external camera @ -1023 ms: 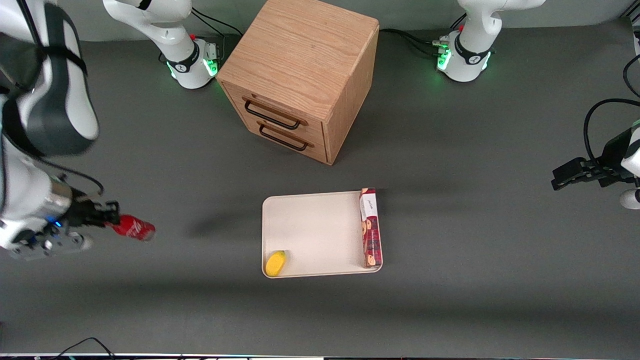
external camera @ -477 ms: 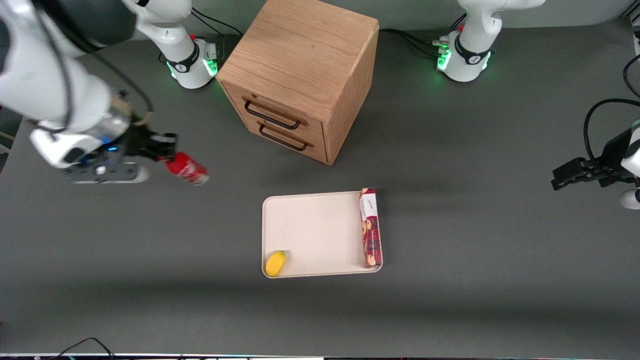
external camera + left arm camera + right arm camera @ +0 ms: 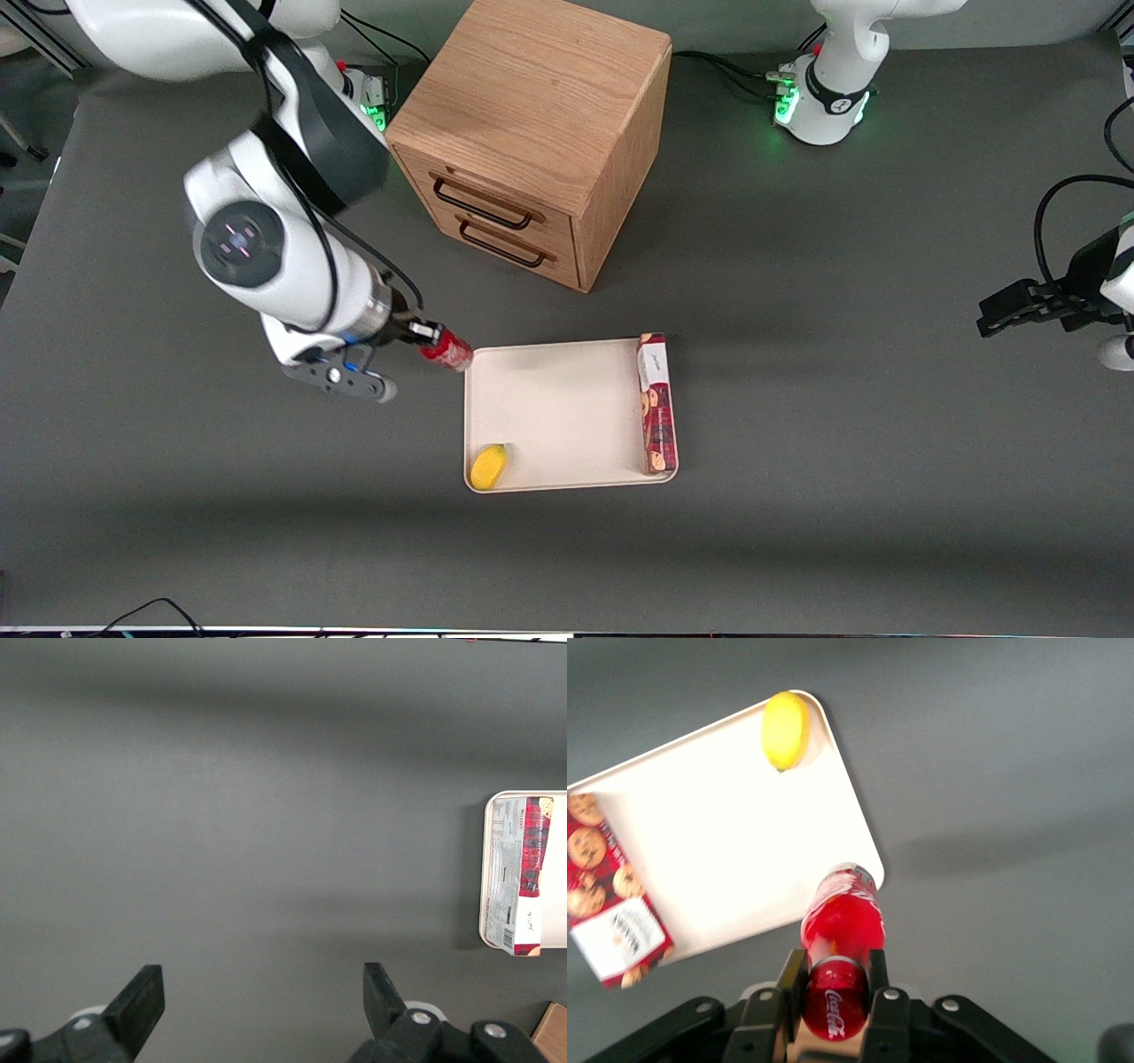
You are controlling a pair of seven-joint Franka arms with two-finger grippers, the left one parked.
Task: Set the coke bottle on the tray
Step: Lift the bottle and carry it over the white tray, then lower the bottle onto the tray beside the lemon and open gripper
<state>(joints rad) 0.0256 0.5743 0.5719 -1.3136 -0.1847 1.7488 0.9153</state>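
My right gripper (image 3: 429,340) is shut on the cap end of the coke bottle (image 3: 447,351), a small red bottle with white lettering. It holds the bottle in the air beside the corner of the cream-white tray (image 3: 558,399) that lies nearest the cabinet and the working arm. In the right wrist view the bottle (image 3: 843,920) sticks out from between the fingers (image 3: 792,985) of the gripper (image 3: 833,979), its clear base over the tray's (image 3: 735,850) rim.
A yellow item (image 3: 488,466) lies in the tray's corner nearest the front camera. A long red cookie box (image 3: 656,403) lies along the tray's edge toward the parked arm. A wooden drawer cabinet (image 3: 532,133) stands farther from the camera than the tray.
My gripper has carried the bottle from the working arm's end of the table, across, to the tray's corner. The bottle stays gripped.
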